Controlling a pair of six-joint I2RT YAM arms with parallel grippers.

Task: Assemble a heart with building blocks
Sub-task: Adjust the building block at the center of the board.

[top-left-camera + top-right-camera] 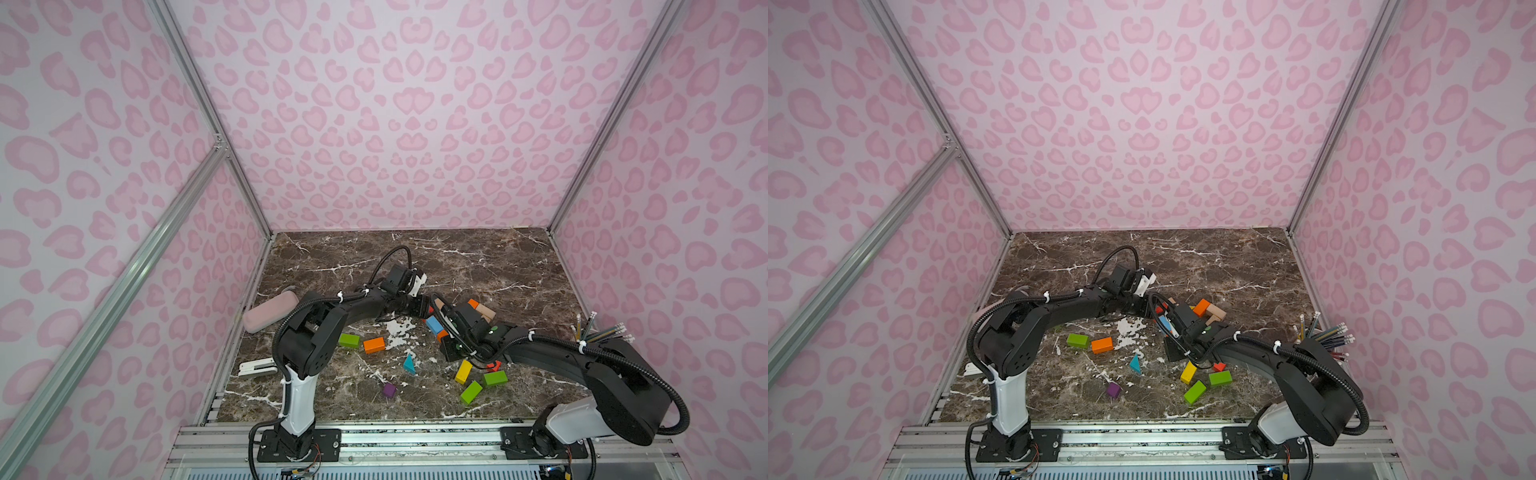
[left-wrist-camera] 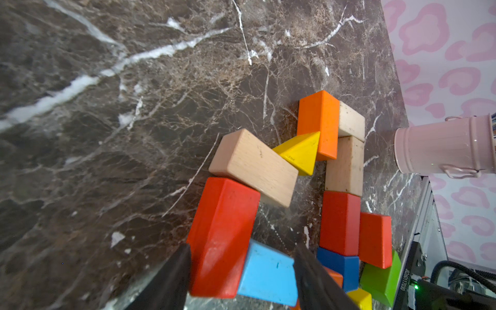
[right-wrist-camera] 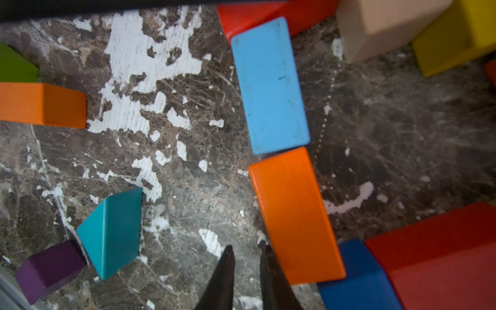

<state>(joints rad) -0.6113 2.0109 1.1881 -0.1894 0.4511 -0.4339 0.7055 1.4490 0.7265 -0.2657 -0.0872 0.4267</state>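
Left wrist view looks down on the brown marble table (image 2: 107, 134), where the building blocks (image 2: 345, 165) form a nearly closed heart outline, right of the table's middle. In both top views the two arms reach in over it. The left arm (image 1: 361, 301) bends across from its base, and the right arm (image 1: 552, 353) folds low beside it. I judge the step to be squaring up the outline rather than fetching. Spares such as the green brick (image 1: 348, 340) and purple cube (image 1: 389, 390) lie well apart from it.

The left jaws stand half apart, straddling the meeting ends of the red brick (image 2: 222, 236) and light blue brick (image 2: 268, 276); whether they press on either I cannot tell. The right jaws are almost closed and empty, just beside the orange brick (image 3: 295, 214). The next move calls for a short sideways nudge to line that brick up with the light blue one without shifting its neighbours.
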